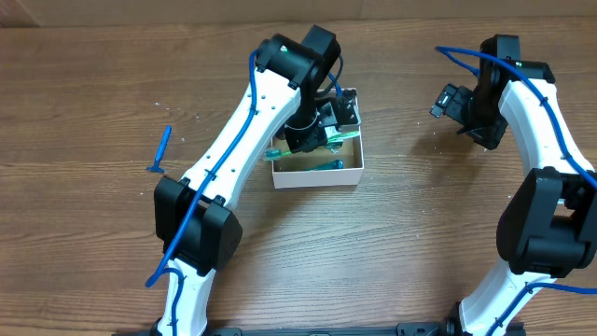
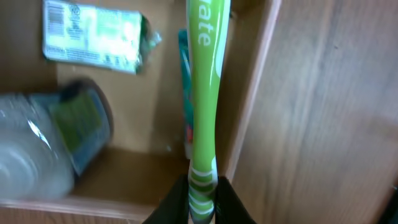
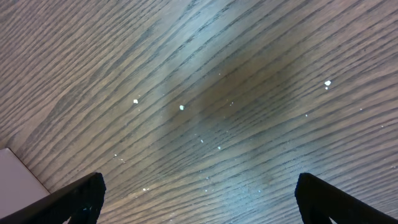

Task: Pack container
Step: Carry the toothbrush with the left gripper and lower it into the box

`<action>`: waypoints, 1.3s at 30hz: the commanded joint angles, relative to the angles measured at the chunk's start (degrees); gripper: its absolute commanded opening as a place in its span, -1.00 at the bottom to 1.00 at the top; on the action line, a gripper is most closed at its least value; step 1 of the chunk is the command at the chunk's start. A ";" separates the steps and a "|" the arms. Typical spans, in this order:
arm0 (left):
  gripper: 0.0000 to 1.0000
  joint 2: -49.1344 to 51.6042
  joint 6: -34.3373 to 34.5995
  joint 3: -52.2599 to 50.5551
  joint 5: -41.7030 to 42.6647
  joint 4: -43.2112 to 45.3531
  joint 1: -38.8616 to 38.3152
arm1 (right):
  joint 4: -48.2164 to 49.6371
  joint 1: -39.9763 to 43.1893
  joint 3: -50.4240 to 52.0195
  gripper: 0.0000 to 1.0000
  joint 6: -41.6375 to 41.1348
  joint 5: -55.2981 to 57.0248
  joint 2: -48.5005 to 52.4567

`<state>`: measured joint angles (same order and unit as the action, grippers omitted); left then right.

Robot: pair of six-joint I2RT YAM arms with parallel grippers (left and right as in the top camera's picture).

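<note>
The left end effector (image 2: 202, 200) pinched a green toothbrush (image 2: 205, 93) over the container (image 1: 317, 178) at the middle of the bench (image 1: 420, 233).
The right end effector (image 3: 208, 202) hung spread, well to the container's right.

Overhead view bright, sharp — left wrist close-up blurred; soft shadow on table (image 3: 249, 106).

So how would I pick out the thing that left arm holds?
On the wooden table, find the shallow white-walled cardboard box. The left fingers pinch a slim bright-green plastic toothbrush over it; white lettering sets it apart from the slim teal item alongside.
</note>
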<state>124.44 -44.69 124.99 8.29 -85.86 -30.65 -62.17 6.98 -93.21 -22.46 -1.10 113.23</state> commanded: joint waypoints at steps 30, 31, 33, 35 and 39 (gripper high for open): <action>-0.47 -0.04 13.84 -10.10 0.52 13.31 2.29 | 0.24 -0.20 -0.07 1.00 -0.28 0.35 -0.28; -0.26 -0.04 13.84 -10.10 0.52 13.66 2.29 | 0.24 -0.20 -0.07 1.00 -0.28 0.35 -0.28; 0.02 -0.04 13.86 -10.10 0.52 14.56 2.27 | 0.24 -0.20 -0.07 1.00 -0.28 0.35 -0.28; 0.18 -0.04 13.88 -10.08 0.52 15.34 2.12 | 0.24 -0.20 -0.07 1.00 -0.28 0.35 -0.28; 0.21 -0.07 14.08 -9.22 0.76 16.26 1.97 | 0.24 -0.20 -0.07 1.00 -0.28 0.35 -0.28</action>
<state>124.46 -30.33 115.42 8.49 -70.04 -28.62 -62.17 6.98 -93.19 -22.46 -1.08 113.23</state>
